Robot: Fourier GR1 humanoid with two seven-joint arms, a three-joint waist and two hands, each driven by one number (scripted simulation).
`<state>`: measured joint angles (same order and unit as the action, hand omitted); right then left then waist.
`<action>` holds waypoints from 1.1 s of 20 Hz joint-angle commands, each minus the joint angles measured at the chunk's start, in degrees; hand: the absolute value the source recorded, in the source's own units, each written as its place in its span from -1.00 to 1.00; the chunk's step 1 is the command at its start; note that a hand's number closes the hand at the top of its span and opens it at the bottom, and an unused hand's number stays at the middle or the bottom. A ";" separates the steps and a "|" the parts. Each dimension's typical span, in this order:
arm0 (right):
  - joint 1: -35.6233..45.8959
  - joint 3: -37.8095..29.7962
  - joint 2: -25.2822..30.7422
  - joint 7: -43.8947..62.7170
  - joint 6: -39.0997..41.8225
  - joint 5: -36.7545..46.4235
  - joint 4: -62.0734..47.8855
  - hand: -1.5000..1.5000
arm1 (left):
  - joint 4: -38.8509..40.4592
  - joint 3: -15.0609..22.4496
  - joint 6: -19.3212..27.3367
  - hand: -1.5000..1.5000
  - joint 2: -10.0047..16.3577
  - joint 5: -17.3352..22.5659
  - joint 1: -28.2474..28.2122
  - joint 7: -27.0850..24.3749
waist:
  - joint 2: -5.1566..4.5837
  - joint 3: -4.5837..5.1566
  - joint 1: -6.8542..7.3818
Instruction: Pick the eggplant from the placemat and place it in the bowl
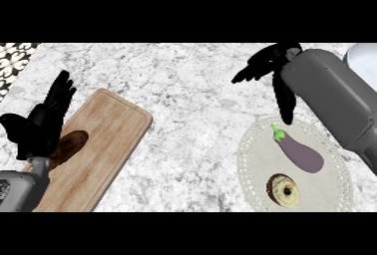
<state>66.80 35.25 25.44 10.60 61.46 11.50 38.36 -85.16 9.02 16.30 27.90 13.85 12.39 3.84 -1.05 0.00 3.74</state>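
A purple eggplant with a green stem lies on the pale round placemat at the right. My right hand hovers beyond the mat's far edge, open, its fingers spread. One long finger points down toward the eggplant's stem and stops just short of it. Only a pale slice of the bowl shows at the upper right edge, partly behind my right forearm. At the left, my left hand rests open with its fingers up.
A wooden cutting board lies at the left, with a brown object on it partly hidden by my left hand. A round brownish food item sits on the placemat near the eggplant. The counter is grey marble.
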 commanded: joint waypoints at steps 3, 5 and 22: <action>1.05 6.45 -4.93 -3.56 7.38 4.81 -5.84 -1.00 | 0.12 -1.18 -1.62 0.00 0.56 0.57 0.14 0.41 | -0.11 -0.02 -0.36; 1.35 7.71 -5.23 -5.47 10.63 4.66 -7.12 -1.00 | 1.11 -1.64 -1.70 0.00 1.04 0.07 1.03 0.50 | -0.21 -0.02 -0.36; -3.23 25.53 -1.51 -21.10 3.15 14.51 0.94 -1.00 | 2.91 -3.22 -2.50 0.00 -1.58 -0.73 0.00 -0.47 | 0.30 -0.05 -2.19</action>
<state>64.26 57.78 21.83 -0.30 63.85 22.66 37.12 -84.19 6.41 14.71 27.15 12.91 11.20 3.49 -0.74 -0.03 2.11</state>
